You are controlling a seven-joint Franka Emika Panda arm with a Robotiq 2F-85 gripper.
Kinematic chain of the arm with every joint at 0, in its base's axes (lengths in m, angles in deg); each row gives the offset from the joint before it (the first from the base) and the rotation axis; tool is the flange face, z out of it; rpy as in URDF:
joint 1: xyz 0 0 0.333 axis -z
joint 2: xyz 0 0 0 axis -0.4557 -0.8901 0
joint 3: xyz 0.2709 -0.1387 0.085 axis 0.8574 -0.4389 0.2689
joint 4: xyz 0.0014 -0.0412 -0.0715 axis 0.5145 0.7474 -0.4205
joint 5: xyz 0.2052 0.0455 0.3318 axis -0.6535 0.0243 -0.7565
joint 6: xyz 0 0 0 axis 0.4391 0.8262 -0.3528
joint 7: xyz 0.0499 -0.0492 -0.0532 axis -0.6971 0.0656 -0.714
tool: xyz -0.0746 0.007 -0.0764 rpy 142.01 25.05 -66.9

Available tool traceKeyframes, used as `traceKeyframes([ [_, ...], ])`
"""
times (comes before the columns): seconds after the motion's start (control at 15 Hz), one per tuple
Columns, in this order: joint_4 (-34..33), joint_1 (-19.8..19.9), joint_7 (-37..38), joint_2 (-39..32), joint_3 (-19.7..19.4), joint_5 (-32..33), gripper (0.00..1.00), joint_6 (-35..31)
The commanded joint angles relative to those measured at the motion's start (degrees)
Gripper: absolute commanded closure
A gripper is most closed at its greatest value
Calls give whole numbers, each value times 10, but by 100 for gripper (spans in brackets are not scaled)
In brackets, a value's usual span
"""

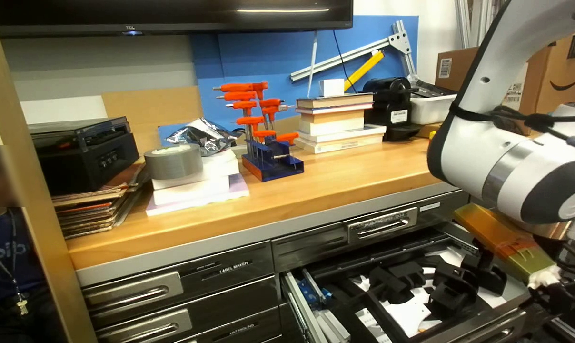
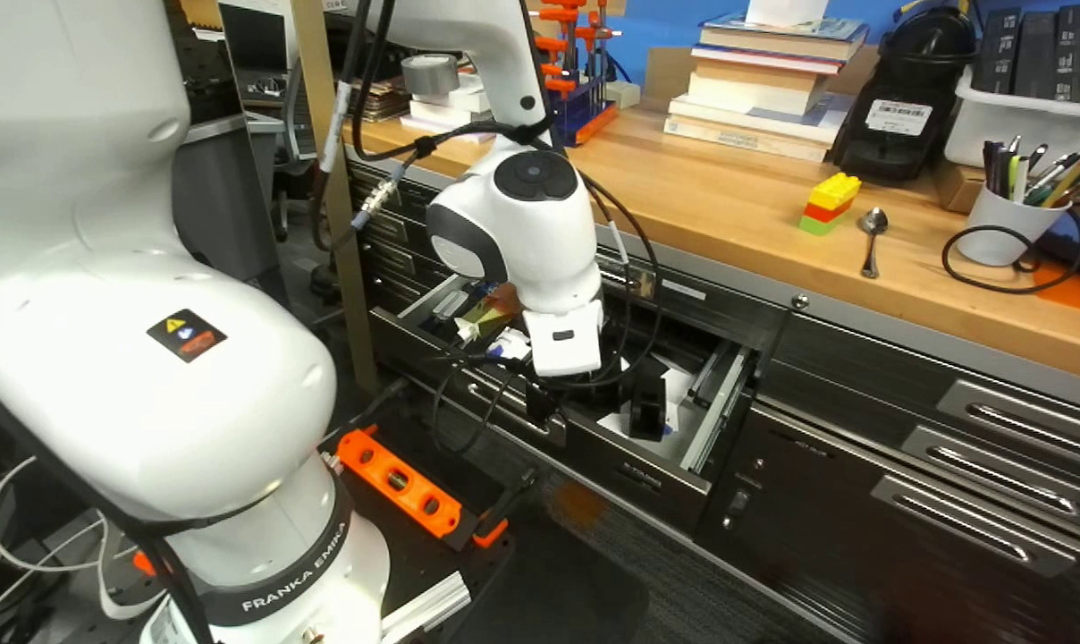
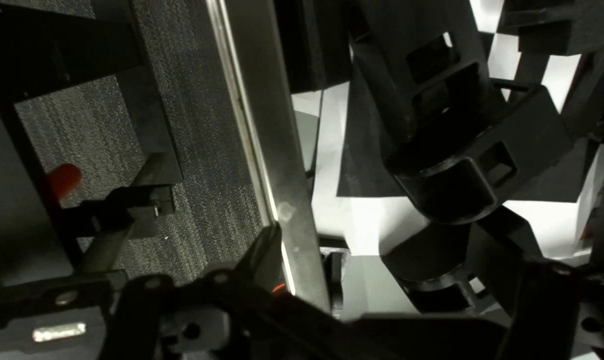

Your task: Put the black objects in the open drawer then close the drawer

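Observation:
The open drawer shows in both exterior views, with its side rail [image 1: 297,305] and its front [image 2: 629,470]. Several black objects [image 1: 454,290] lie inside on white papers; a tall black one [image 2: 649,409] stands near the drawer's side. In the wrist view, black parts with rectangular cut-outs [image 3: 482,155] lie right of the drawer's metal front edge [image 3: 287,165]. My gripper [image 3: 407,265] is open over the front edge, one finger on the outer side and one over the drawer. Nothing shows between its fingers. It is mostly hidden in both exterior views.
Above the drawer is a wooden counter [image 1: 344,186] with a hex-key stand [image 1: 273,162], stacked books [image 1: 335,124], toy bricks [image 2: 831,204], a spoon [image 2: 872,241] and a pen cup [image 2: 996,224]. Cables loop from the wrist. An orange level [image 2: 399,483] lies by the robot base.

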Motion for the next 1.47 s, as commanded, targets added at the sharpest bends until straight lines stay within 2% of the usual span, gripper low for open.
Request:
traceKeyframes([
  [0.0,1,-3,-34,-12,15,-69,0,-32],
  [0.33,3,8,-94,0,49,-138,0,-54],
  [0.53,2,11,-129,12,66,-143,0,-57],
  [0.93,-2,17,-146,1,82,-92,0,-7],
  [1.4,-26,8,-101,-9,71,64,0,66],
])
